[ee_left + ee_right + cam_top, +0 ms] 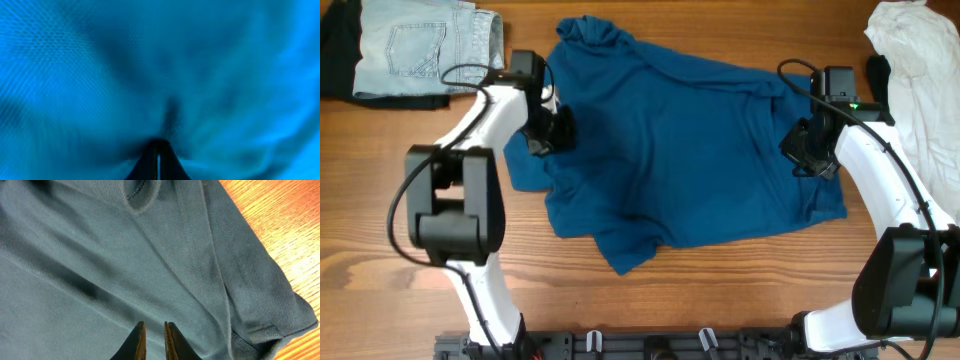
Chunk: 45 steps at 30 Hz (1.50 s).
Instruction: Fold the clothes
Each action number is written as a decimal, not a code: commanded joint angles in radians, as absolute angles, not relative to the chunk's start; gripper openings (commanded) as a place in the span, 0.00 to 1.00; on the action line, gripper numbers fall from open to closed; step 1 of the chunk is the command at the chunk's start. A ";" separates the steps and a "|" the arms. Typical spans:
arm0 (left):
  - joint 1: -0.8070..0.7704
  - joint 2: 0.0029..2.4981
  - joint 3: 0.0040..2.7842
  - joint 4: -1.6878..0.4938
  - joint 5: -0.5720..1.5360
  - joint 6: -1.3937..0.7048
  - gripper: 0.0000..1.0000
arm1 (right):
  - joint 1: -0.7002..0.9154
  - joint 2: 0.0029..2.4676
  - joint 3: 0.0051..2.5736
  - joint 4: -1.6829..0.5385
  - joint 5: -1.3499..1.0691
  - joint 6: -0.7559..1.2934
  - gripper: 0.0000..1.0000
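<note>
One deep-blue soft sleeved top is lying spread between and under two grippers. The left gripper is pinching puckered cloth, jaws closed. The right gripper is sitting over the far side, jaws narrowly parted, gripping nothing. Only overhead is showing one folded pale denim piece outside the left gripper and one crumpled white garment outside the right.

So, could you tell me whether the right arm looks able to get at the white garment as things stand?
Probably yes. The right gripper hangs over the right side of the blue top, and the white garment lies close by at the right edge of the table, with a black item and bare wood between.
</note>
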<state>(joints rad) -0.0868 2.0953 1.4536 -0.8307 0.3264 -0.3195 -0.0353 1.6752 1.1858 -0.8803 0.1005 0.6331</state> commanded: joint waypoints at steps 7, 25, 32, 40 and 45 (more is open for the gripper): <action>-0.047 2.144 1.443 -0.876 0.167 -0.352 0.04 | -0.031 1.670 1.191 -0.875 0.088 0.624 0.15; 0.098 2.187 1.442 -0.876 0.062 -0.318 0.04 | -0.031 1.670 1.191 -0.875 0.088 0.608 0.17; 0.175 2.193 1.440 -0.841 0.062 -0.309 0.04 | -0.031 1.670 1.191 -0.875 0.076 0.604 0.17; 0.223 2.226 1.440 -0.735 0.057 -0.265 0.04 | -0.031 1.670 1.191 -0.876 0.069 0.602 0.17; 0.289 2.273 1.440 -0.664 0.050 -0.251 0.04 | -0.031 1.670 1.191 -0.876 0.050 0.600 0.16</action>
<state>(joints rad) 0.2100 2.1380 1.4734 -0.7086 0.2180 -0.2920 -0.0353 1.6752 1.1858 -0.8768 0.0780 0.6147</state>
